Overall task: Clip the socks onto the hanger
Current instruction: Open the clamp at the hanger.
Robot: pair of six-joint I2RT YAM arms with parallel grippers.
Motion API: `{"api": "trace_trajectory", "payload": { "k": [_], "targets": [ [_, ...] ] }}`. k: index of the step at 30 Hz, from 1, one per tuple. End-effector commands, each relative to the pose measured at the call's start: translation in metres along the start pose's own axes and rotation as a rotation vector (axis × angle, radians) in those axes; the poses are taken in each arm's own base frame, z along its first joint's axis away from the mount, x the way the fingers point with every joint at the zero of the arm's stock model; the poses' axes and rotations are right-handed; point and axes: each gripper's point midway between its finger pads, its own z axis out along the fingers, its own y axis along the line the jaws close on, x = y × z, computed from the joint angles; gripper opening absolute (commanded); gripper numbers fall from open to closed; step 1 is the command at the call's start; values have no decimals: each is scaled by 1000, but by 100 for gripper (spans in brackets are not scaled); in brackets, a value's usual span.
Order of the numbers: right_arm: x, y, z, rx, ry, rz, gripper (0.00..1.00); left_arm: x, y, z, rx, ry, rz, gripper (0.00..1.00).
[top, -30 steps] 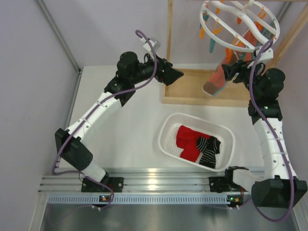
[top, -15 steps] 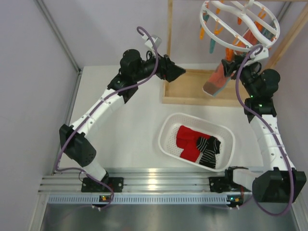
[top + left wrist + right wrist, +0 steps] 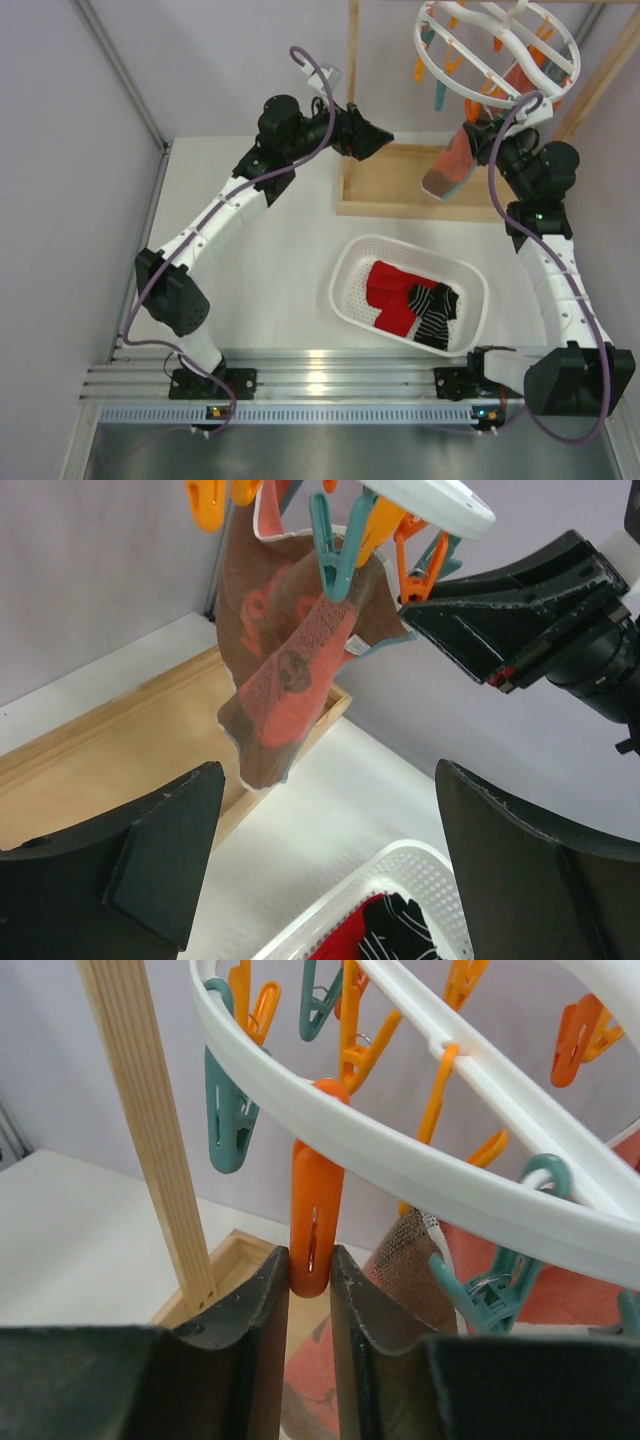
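The white ring hanger (image 3: 497, 52) hangs at the top right with orange and teal clips; it also shows in the right wrist view (image 3: 420, 1155). My right gripper (image 3: 310, 1275) is shut on the lower end of an orange clip (image 3: 317, 1225) hanging from the ring; from above it is under the ring (image 3: 478, 135). Red socks (image 3: 388, 293) and black striped socks (image 3: 432, 312) lie in the white basket (image 3: 345, 270). My left gripper (image 3: 380, 145) is open and empty, held high left of the hanger; its view looks down on the basket's socks (image 3: 385, 930).
A larger salmon-and-brown towel (image 3: 290, 670) hangs clipped on the hanger, over the wooden frame base (image 3: 400, 185). A wooden upright (image 3: 150, 1130) stands left of the gripped clip. Walls close in at left and back.
My left arm has moved right and slightly back, toward the hanger. My right gripper has closed on the orange clip under the ring.
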Motion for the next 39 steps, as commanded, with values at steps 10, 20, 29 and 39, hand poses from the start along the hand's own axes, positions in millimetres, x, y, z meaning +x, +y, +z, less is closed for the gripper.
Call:
{"api": "trace_trajectory", "payload": {
  "k": [10,20,29,39],
  "targets": [
    [-55,18,-11,-56,-110,-50,0,-49,-44,38,104,-133,-6,91],
    [-59,34,-13,-166,-134,-193,0,-52,-57,45,139,-138,-44,91],
    [-56,31,-23,-137,-132,-321,0,-56,-63,46,156,-143,-98,92],
    [-65,35,-35,-162,-166,-567,0,-60,-66,50,160,-160,-137,91]
  ]
}}
